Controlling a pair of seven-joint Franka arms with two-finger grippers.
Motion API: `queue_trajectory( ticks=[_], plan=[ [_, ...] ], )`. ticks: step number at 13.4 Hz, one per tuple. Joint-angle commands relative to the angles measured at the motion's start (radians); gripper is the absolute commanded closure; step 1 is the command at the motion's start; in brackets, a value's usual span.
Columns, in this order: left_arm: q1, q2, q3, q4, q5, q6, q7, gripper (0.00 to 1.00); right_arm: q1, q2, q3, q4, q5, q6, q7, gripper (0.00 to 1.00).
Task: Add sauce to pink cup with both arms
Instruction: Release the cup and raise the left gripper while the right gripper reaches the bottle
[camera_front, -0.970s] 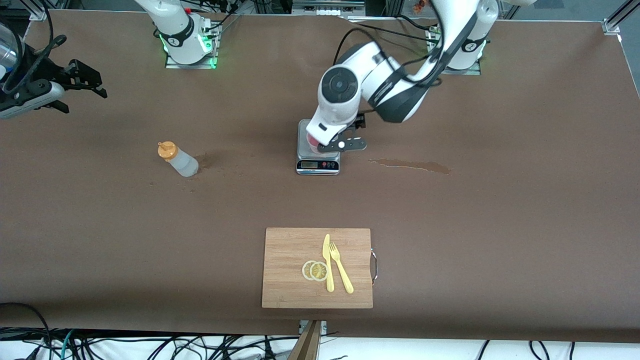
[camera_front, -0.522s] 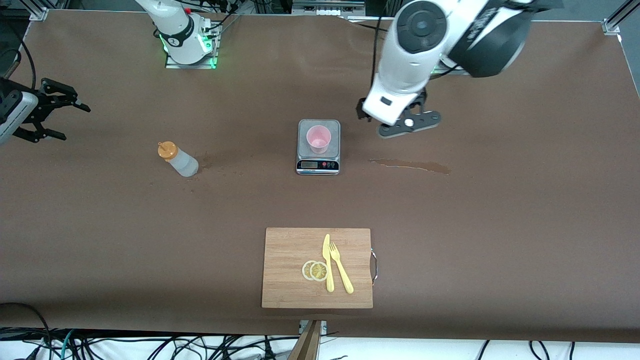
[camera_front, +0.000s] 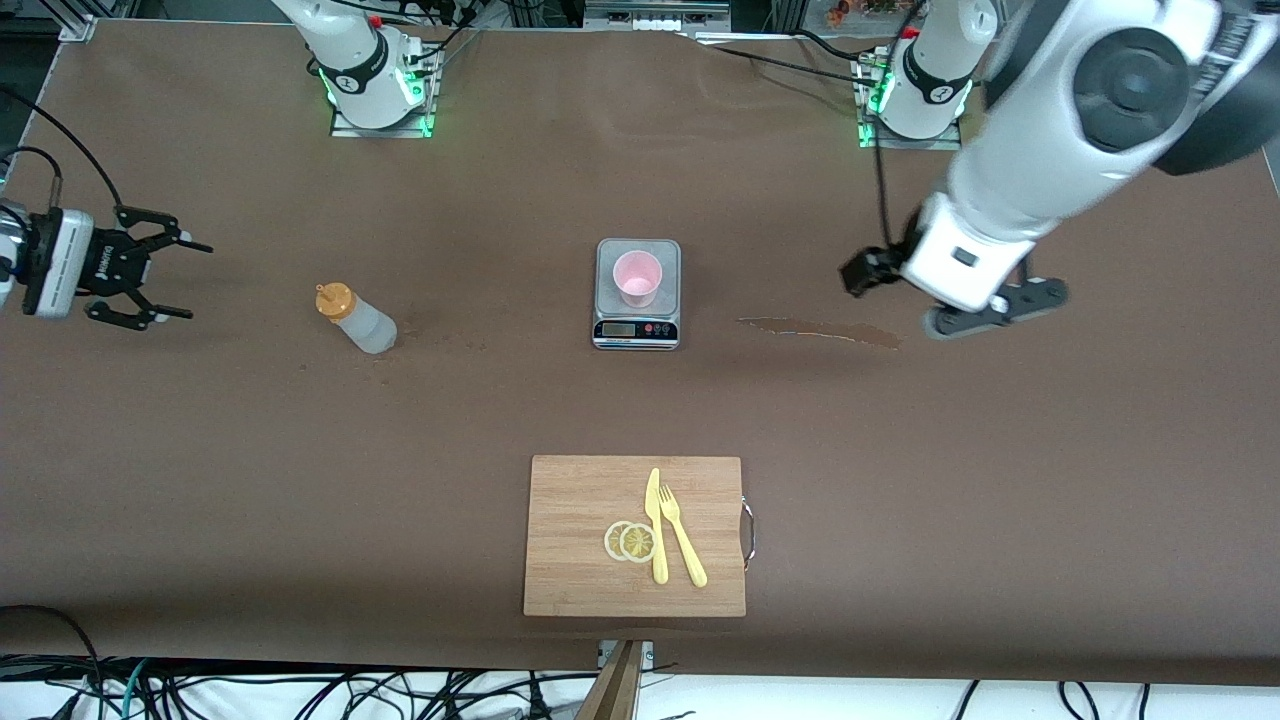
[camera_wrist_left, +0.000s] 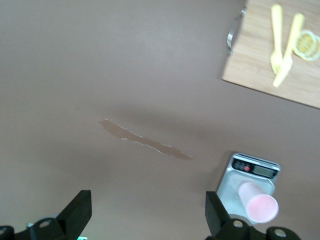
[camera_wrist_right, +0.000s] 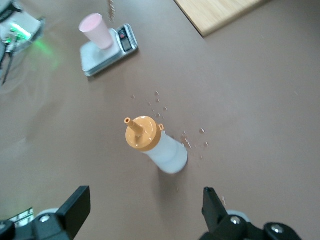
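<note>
Brown surface (camera_front: 200, 470) with a dried streak (camera_front: 820, 330) toward the left arm's end from the scale (camera_front: 638, 296); right gripper (camera_front: 160, 268), fingers wide, empty, hovers past the bottle at the right arm's end; translucent squeeze bottle (camera_front: 358, 318), orange cap, stands between it and the scale; pale pink cup (camera_front: 637, 278) upright on the scale; cutting board (camera_front: 636, 536) nearer the camera than the scale; left gripper (camera_wrist_left: 145, 215), fingers wide, empty, hangs over the streak's end

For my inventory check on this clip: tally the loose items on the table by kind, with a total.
Squeeze bottle: 1
Pink cup: 1
Scale: 1
Cutting board: 1
Yellow knife: 1
Yellow fork: 1
Lemon slices: 2
Total: 8
</note>
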Motion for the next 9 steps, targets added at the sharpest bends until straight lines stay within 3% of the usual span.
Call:
queue_trajectory(
  ticks=[1, 2, 3, 5, 7, 9],
  plan=[
    [0.079, -0.030, -0.016, 0.016, 0.002, -0.062, 0.119, 0.00, -0.023, 0.043, 0.007, -0.050, 0.104, -0.002, -0.222, 0.00],
    [0.077, -0.064, -0.001, 0.007, 0.004, -0.086, 0.199, 0.00, -0.023, 0.066, 0.007, -0.053, 0.133, -0.008, -0.300, 0.00],
    [0.056, -0.083, 0.066, -0.011, 0.004, -0.103, 0.273, 0.00, -0.023, 0.078, 0.008, -0.058, 0.140, -0.014, -0.349, 0.00],
    [-0.019, -0.188, 0.215, -0.161, -0.007, -0.033, 0.443, 0.00, -0.023, 0.115, 0.011, -0.070, 0.140, -0.036, -0.446, 0.00],
    [-0.007, -0.326, 0.234, -0.360, -0.004, 0.129, 0.583, 0.00, -0.040, 0.149, 0.016, -0.102, 0.141, -0.036, -0.529, 0.00],
    [0.026, -0.360, 0.234, -0.416, 0.002, 0.181, 0.597, 0.00, -0.048, 0.202, 0.017, -0.108, 0.143, -0.034, -0.551, 0.00]
  ],
)
